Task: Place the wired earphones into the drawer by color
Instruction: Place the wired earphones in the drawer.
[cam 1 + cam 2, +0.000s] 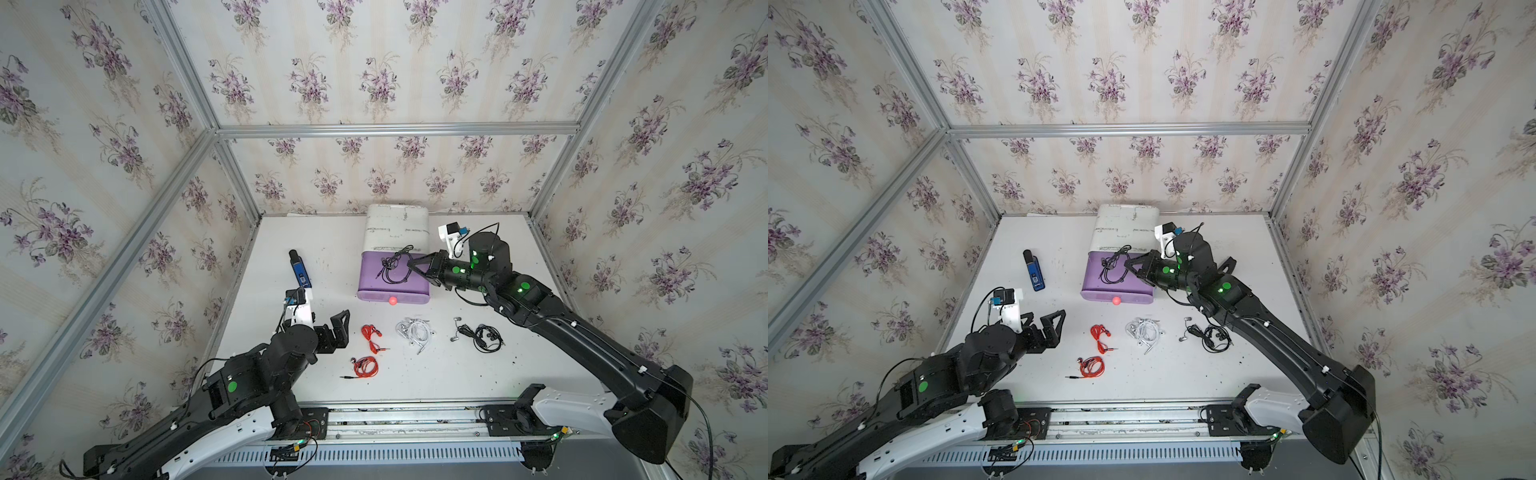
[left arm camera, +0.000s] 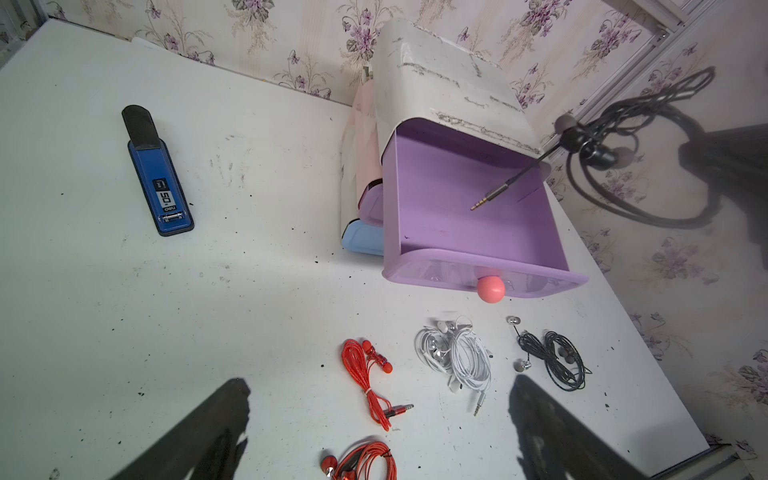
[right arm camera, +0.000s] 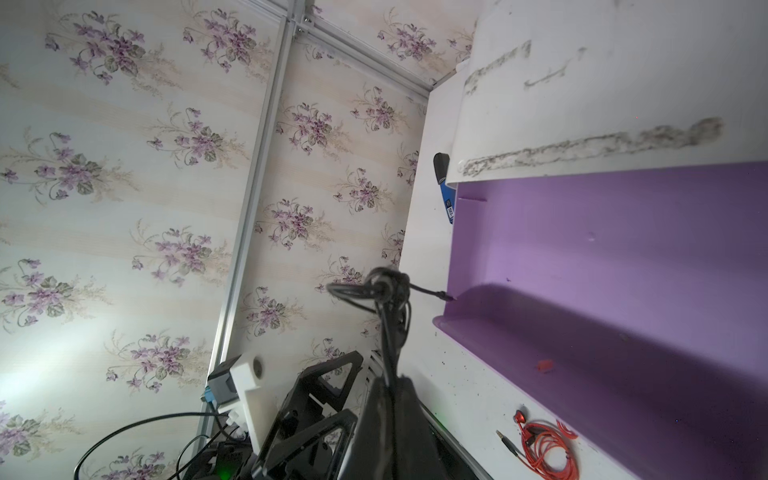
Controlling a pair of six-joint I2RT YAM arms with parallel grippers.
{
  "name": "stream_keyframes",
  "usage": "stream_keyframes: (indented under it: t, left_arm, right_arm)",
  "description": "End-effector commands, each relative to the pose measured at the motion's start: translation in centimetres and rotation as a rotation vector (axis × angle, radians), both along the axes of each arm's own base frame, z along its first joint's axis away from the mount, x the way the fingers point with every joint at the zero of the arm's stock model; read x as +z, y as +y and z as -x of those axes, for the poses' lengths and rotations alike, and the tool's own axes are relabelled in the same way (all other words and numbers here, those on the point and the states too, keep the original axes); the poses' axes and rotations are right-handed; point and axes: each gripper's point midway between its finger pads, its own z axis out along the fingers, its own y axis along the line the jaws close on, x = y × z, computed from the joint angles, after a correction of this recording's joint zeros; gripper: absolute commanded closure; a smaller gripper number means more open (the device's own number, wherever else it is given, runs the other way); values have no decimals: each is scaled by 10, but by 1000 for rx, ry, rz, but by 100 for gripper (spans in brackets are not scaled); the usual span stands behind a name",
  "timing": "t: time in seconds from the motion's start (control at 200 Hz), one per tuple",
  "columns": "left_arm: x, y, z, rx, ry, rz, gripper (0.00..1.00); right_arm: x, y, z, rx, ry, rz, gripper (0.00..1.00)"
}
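The right gripper (image 1: 411, 262) is clamped on a bundle of black earphones (image 1: 392, 266), its jaws pressed together on the cord. It reaches in from the right side, level with the purple drawer (image 1: 395, 294). The bundle hangs in loose loops over the drawer's open inside. In the left wrist view its jack plug (image 2: 490, 197) slants down above the purple floor. Whether any part of the cord touches the drawer cannot be told.

The drawer stands pulled out from the top of a white cabinet (image 1: 397, 226) at the back of the table (image 1: 478, 382). It has a red knob (image 1: 393, 300) on its front wall. A light blue drawer front (image 2: 361, 239) shows lower in the cabinet, pushed in.

The left gripper (image 1: 1042, 321) sits over the left part of the table with its jaws spread wide and nothing between them. It faces the earphones that lie in front of the drawer.

Those earphones lie in a loose row on the table, all apart from the drawer. One red set (image 1: 371, 337) is nearest the left gripper. A second red set (image 1: 365, 368) lies just beside it, closer to the front edge. The white earphones (image 1: 415, 330) sit in a tangled heap to the right of the red ones. A second black set (image 1: 484, 338), with silvery buds, lies further right, near the right arm.

A blue-and-black gadget (image 1: 300, 269) lies flat to the left of the cabinet, well apart from the earphones.
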Motion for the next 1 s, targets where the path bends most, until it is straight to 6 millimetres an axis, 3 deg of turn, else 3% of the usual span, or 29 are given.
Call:
stream_keyframes:
  t: [0.0, 0.365, 0.994]
  left_arm:
    - [1, 2, -1, 4, -10, -17, 0]
    - [0, 4, 0, 7, -11, -18, 0]
    - [-3, 4, -1, 13, -9, -24, 0]
  right_arm:
    - [12, 2, -7, -38, -7, -68, 100]
    - [-21, -2, -16, -104, 78, -56, 100]
    - [-88, -32, -33, -236, 216, -1, 100]
